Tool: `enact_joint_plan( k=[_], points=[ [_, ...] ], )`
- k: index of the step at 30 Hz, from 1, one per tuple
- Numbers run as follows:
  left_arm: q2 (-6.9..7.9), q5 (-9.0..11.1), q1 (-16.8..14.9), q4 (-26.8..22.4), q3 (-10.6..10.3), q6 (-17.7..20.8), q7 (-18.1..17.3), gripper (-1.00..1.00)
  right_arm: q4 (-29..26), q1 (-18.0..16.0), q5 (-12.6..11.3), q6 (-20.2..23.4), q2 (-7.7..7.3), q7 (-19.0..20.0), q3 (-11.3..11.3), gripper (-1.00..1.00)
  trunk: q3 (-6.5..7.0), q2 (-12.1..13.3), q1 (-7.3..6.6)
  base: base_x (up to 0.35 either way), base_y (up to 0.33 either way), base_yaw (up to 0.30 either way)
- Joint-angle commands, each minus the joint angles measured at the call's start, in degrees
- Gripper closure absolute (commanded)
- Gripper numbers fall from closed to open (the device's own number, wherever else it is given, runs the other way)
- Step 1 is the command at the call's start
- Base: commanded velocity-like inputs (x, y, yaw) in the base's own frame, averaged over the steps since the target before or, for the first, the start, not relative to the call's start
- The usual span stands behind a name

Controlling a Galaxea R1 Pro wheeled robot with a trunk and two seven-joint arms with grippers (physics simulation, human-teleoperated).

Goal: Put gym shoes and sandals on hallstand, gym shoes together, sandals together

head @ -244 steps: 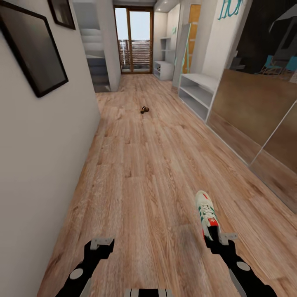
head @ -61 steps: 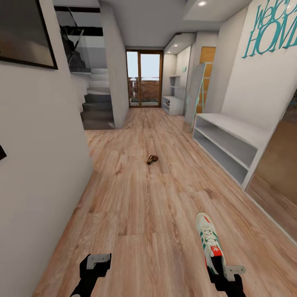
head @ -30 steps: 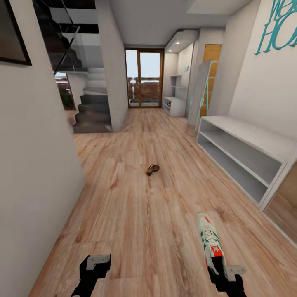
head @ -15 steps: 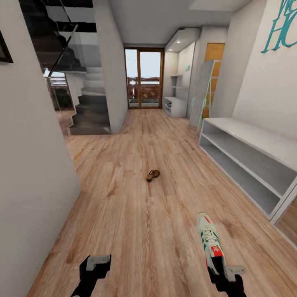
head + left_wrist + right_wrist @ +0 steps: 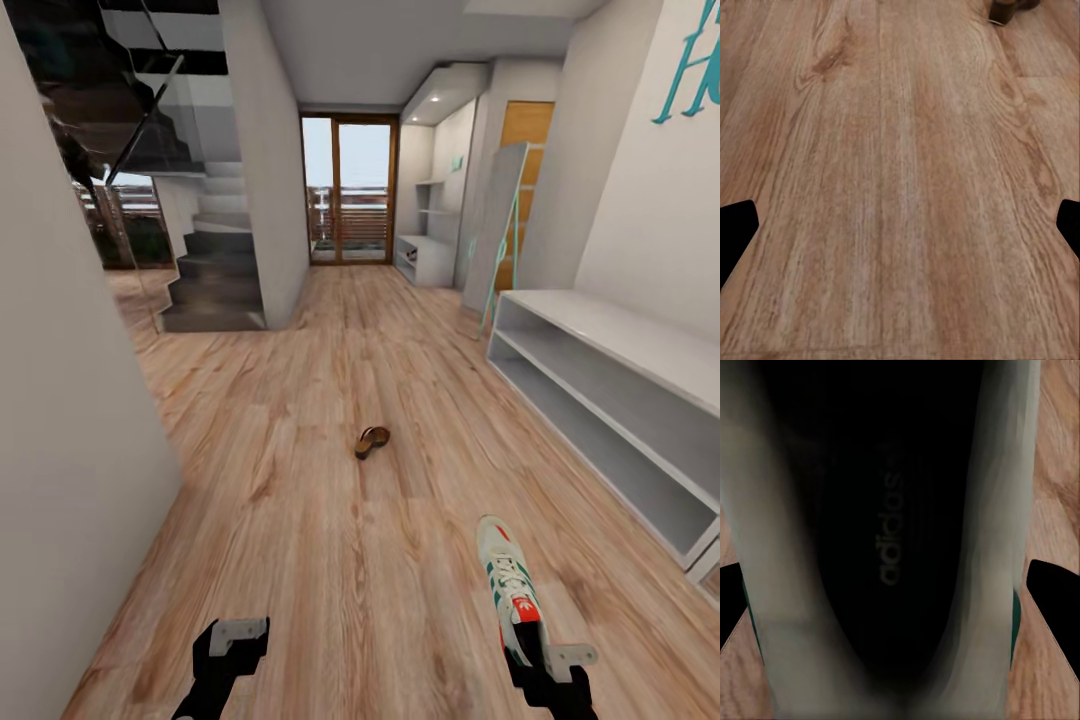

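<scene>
A: Gym shoe [image 5: 512, 590] status: one unit, white with green side stripes and a red-orange heel accent, is held at its heel end by the right gripper [image 5: 545, 665], toe pointing away from the robot, above the corridor floor [image 5: 330, 520].

B: Confirm the grip.

A: In the right wrist view the shoe's dark insole [image 5: 881, 510] with printed lettering sits between the two black fingertips [image 5: 1054, 585], and the white shoe walls lie close against them. The jaws are closed on the shoe.

B: Left gripper?

A: Left gripper [image 5: 230, 650] carries nothing. In the left wrist view its fingertips [image 5: 735, 225] stand at opposite edges with bare planks between them: jaws spread wide.

B: Other task items?

A: One brown sandal [image 5: 371, 441] lies on the floor ahead, near the middle of the corridor, well apart from both grippers. Its edge also appears in the left wrist view [image 5: 1009, 9]. The hallstand [image 5: 610, 400], a low white-grey unit with open shelf levels, stands along the wall on the robot's right. No footwear is seen on the part that shows.

B: Surroundings?

A: A mint-framed mirror [image 5: 500, 230] leans just beyond the hallstand. A staircase [image 5: 215, 270] is at the left, a glazed door [image 5: 350, 190] at the far end.
</scene>
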Motion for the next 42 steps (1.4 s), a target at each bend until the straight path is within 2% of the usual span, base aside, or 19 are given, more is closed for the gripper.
enact_joint_plan(
  k=[1,42],
  points=[
    [0.03,0.3,0.0,0.0,-0.3,-0.2,0.4,-1.0,0.0,0.0,0.2,-0.2,0.05,0.5,-0.5,1.0,-0.05,0.0,0.02,0.339,0.0,0.0],
    [0.05,0.3,0.0,0.0,-0.3,-0.2,0.4,-1.0,0.0,0.0,0.2,-0.1,0.05,0.5,-0.5,1.0,-0.05,0.0,0.02,0.339,0.0,0.0]
  ],
)
